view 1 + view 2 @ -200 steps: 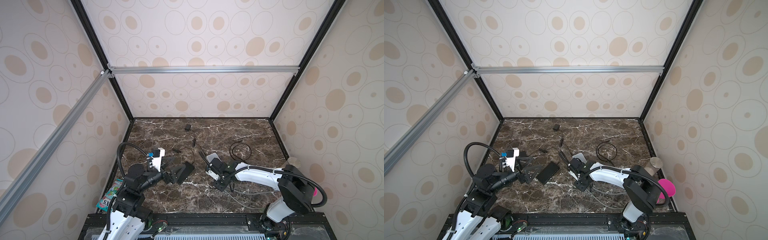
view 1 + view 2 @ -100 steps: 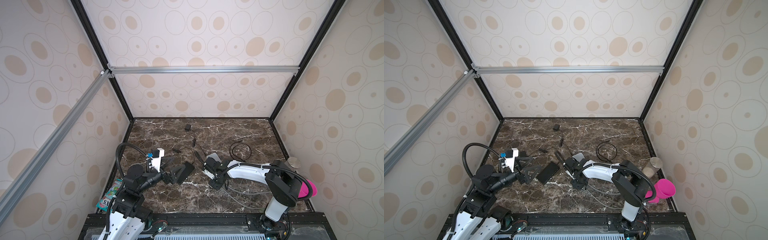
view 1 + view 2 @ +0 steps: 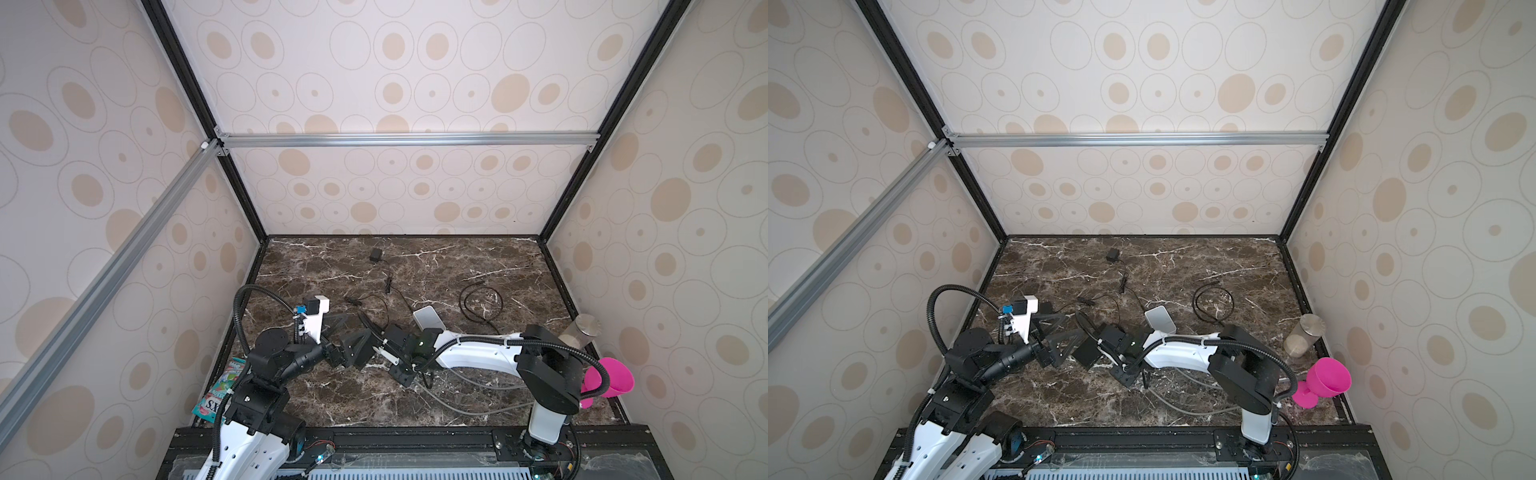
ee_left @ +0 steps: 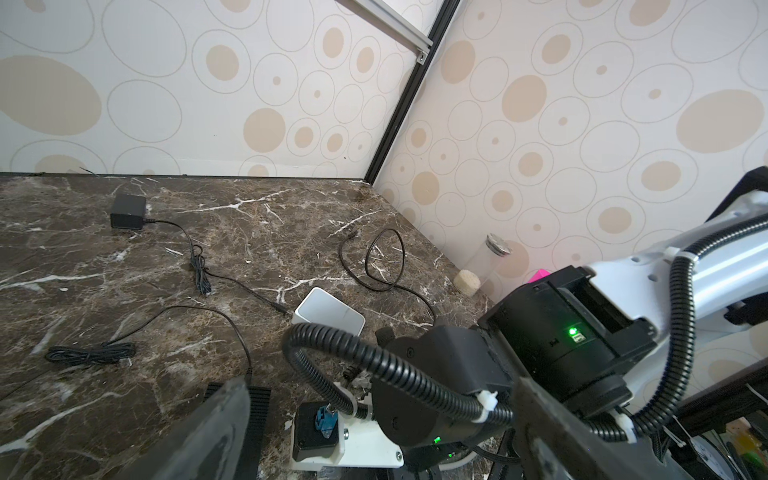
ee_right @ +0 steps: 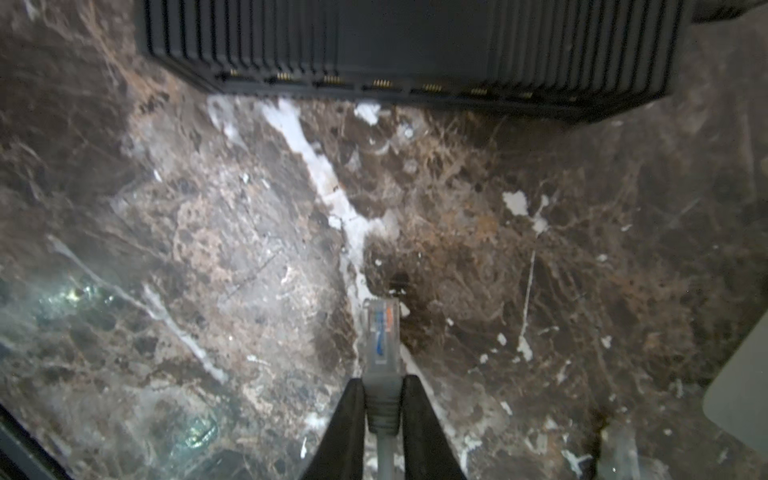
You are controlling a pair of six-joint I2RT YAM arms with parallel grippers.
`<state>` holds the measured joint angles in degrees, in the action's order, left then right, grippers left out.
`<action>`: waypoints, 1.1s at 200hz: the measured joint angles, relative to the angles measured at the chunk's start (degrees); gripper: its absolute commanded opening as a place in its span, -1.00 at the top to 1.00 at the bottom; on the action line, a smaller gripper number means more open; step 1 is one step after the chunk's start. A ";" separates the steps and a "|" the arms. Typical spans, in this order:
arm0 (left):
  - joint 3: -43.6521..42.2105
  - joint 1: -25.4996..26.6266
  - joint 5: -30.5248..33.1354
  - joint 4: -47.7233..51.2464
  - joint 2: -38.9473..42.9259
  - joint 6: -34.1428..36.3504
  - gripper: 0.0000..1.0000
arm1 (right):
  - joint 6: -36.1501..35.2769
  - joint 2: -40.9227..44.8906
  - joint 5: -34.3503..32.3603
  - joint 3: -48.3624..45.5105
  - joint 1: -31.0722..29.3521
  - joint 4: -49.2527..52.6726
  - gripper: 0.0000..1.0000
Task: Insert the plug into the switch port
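Right wrist view: my right claw (image 5: 382, 385) is narrow, its two black jaws pinched on the grey rubber boot of the clear plastic network plug (image 5: 381, 328), whose grey cable runs back between them. The plug juts straight out ahead of the claw, low over the brown marbled tabletop (image 5: 208, 232). Its long axis points at the black ribbed switch box (image 5: 415, 37), which lies dead ahead and well apart, with only bare marble between. The row of ports (image 5: 382, 85) on the box's near face runs crosswise to that axis. The plug lines up roughly with a middle port, so I judge the coming move to be a straight push forward, with a small lift if the tip rides too low. A white rectangular box (image 5: 739, 395) sits off to one side of the claw, out of the path.

In both top views the right claw reaches across the middle toward the switch box. My left claw (image 3: 356, 325) stands wide and empty high above the table, well clear of the box.

Left wrist view: the left jaws gape, a ribbed corner of the switch box shows just beside one of them, and my right arm's wrist crowds the space ahead. Beyond lie a black power adapter (image 4: 129, 212), a loose loop of black cable (image 4: 374, 266) and a lidded glass jar (image 4: 486, 266), none in the way.
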<state>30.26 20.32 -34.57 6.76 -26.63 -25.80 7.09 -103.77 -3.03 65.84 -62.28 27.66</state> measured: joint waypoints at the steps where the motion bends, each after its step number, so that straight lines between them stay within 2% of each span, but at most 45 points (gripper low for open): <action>1: 0.00 0.00 0.02 0.02 0.02 0.00 -0.96 | 0.02 0.00 0.02 0.00 0.00 -0.09 0.60; 17: 0.00 0.00 0.55 0.31 0.28 0.07 -0.96 | 0.44 -0.07 0.07 -0.26 0.00 -1.38 0.56; 45: 0.00 0.00 2.03 0.98 1.46 0.15 -0.96 | 1.42 0.09 0.44 -3.48 0.00 -4.26 0.30; 98: 0.00 -0.02 3.91 1.73 2.36 0.17 -0.96 | 2.78 9.35 1.90 -16.57 0.00 -13.99 0.22; 148: 0.00 -0.04 4.48 1.92 2.36 0.17 -0.96 | 2.10 11.82 2.25 -19.91 -0.02 -20.13 0.25; 220: 0.00 -0.07 4.63 1.95 2.36 0.17 -0.96 | 1.51 5.77 0.81 -17.40 -1.09 -24.68 0.46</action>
<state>30.26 20.25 -29.93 8.71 -24.27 -25.63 8.60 -98.00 -2.22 48.45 -63.37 2.98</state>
